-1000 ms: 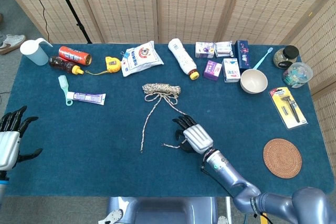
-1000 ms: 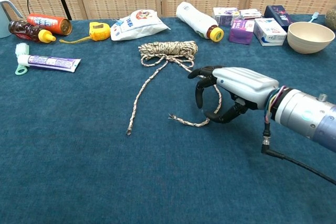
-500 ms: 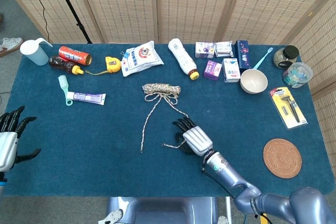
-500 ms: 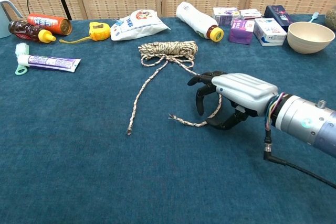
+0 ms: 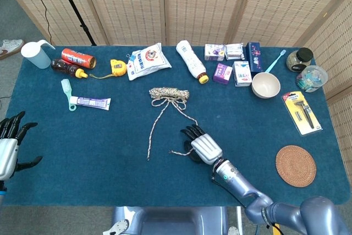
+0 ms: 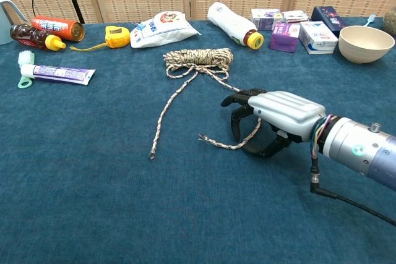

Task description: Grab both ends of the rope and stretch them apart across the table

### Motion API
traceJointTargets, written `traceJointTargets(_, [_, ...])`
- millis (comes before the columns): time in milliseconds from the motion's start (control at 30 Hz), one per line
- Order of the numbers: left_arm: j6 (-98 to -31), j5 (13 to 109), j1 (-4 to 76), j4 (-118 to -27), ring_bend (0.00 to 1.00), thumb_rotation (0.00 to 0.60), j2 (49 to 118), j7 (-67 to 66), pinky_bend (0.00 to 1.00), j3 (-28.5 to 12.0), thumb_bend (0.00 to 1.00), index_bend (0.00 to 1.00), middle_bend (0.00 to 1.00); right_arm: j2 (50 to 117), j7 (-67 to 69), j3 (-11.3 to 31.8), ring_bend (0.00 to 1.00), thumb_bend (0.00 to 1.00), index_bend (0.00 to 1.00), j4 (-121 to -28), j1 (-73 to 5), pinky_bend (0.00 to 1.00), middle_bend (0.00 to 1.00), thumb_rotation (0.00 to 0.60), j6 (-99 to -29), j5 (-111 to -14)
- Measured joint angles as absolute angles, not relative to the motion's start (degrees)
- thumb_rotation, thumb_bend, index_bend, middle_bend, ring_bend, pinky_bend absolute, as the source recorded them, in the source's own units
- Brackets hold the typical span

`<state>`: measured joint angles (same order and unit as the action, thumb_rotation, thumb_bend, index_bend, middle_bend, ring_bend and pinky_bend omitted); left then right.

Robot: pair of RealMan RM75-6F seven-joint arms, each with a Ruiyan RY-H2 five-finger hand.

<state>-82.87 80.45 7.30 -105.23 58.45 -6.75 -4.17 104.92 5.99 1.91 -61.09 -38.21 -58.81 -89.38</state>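
Note:
The rope lies mid-table as a speckled coil point(image 5: 169, 93) point(image 6: 198, 59) with two loose strands running toward me. One strand ends at a free tip point(image 5: 148, 158) point(image 6: 151, 154). The other curves right and ends at a frayed tip point(image 5: 171, 152) point(image 6: 201, 136). My right hand point(image 5: 201, 145) point(image 6: 275, 117) hovers over this second strand, its fingers point(image 6: 237, 122) arched down and its thumb below, with the rope passing between them and not clamped. My left hand point(image 5: 11, 142) is at the table's left edge with fingers spread, holding nothing; the chest view does not show it.
Along the far side sit a toothpaste tube point(image 5: 91, 102), yellow tape measure point(image 5: 117, 67), white bag point(image 5: 147, 61), white bottle point(image 5: 191, 61), small boxes point(image 5: 234, 71) and a bowl point(image 5: 266, 85). A razor pack point(image 5: 301, 113) and round coaster point(image 5: 296, 165) lie at right.
My right hand has slid a little toward the near edge and sunk lower over the rope strand. The rope and my left hand have hardly moved.

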Motion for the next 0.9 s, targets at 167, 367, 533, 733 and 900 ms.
traceJointTargets(167, [-82.92, 80.4, 7.22, -105.2, 0.01, 0.6, 58.39, -6.74, 0.0, -4.18, 0.1, 0.23, 0.04, 105.48, 6.21, 1.87, 0.0, 0.44, 0.52, -60.36, -38.33, 0.0, 0.14, 0.6, -58.76, -89.38])
traceJointTargets(367, [-83.02, 80.3, 7.11, -105.06, 0.01, 0.6, 58.36, -6.65, 0.0, -4.19, 0.1, 0.23, 0.04, 106.05, 6.67, 1.86, 0.01, 0.44, 0.54, -59.52, -38.51, 0.0, 0.16, 0.6, -58.46, -89.23])
traceJointTargets(533, [-83.17, 80.35, 6.99, -104.99, 0.01, 0.6, 58.3, -6.59, 0.0, -4.18, 0.1, 0.23, 0.04, 106.34, 6.74, 1.91, 0.02, 0.44, 0.53, -59.14, -38.62, 0.0, 0.16, 0.6, -58.23, -89.06])
traceJointTargets(733, [-83.32, 80.22, 6.87, -104.82, 0.01, 0.6, 58.2, -6.26, 0.0, -4.3, 0.1, 0.23, 0.04, 106.36, 6.58, 1.96, 0.01, 0.44, 0.5, -59.25, -38.71, 0.0, 0.16, 0.6, -58.34, -89.08])
traceJointTargets(900, [-83.32, 80.4, 6.86, -104.78, 0.01, 0.6, 58.21, -6.11, 0.0, -4.26, 0.1, 0.23, 0.04, 106.52, 5.99, 1.97, 0.02, 0.44, 0.49, -59.02, -38.81, 0.0, 0.16, 0.6, -58.03, -88.89])
